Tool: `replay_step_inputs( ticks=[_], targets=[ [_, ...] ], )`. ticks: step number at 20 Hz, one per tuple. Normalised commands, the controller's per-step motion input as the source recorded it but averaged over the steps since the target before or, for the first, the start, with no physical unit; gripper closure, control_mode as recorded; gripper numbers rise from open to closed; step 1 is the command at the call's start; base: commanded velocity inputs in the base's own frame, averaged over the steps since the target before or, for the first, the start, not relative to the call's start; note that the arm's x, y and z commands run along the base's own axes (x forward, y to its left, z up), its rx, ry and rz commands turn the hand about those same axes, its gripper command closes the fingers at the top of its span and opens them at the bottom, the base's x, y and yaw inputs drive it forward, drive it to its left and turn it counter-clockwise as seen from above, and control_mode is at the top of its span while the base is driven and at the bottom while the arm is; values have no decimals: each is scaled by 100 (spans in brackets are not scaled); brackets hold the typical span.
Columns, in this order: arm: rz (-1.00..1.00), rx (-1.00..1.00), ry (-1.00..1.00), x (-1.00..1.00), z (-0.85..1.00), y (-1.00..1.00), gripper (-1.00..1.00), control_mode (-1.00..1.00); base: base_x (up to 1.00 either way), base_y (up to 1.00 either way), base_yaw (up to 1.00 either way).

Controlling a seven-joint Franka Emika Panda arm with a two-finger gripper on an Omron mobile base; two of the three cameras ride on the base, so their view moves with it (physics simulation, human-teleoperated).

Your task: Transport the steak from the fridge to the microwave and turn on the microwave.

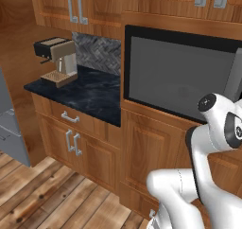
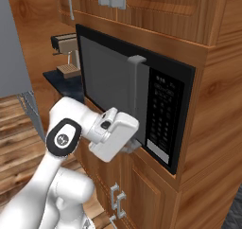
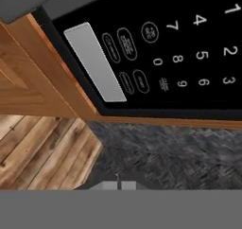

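Note:
The microwave [image 1: 175,76] [image 2: 113,81] is built into the wooden cabinetry, and its dark glass door is closed, with a grey bar handle [image 2: 136,86]. Its black control panel [image 2: 163,114] [image 3: 165,48] carries white number keys and a grey plate. My gripper [image 2: 133,147] [image 3: 118,181] is shut with nothing in it. It sits close in front of the panel's lower edge, by the door's bottom corner. The fridge [image 1: 9,128] [image 2: 12,48] shows as a grey steel slab at the left. The steak is out of view.
A coffee machine [image 1: 56,60] [image 2: 66,53] stands on the dark stone counter [image 1: 90,93] left of the microwave. Wooden cupboards [image 1: 85,5] hang above, and drawers and doors [image 1: 75,138] sit below. There is wood plank floor [image 1: 42,190] in front.

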Motion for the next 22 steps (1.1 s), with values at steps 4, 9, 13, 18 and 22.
replay_step_inputs(
  ticks=[4, 9, 13, 18, 22],
  targets=[
    [5, -8, -19, -10, -9, -24, 100, -100, 0, 0, 0],
    [9, -9, -16, 0, -16, -14, 100, -100, 0, 0, 0],
    [10, -9, -7, 0, -32, -1, 100, -100, 0, 0, 0],
    [8, -9, -7, 0, -33, -10, 100, -100, 0, 0, 0],
    [9, -7, -8, 0, -15, -22, 100, -100, 0, 0, 0]
  ],
)
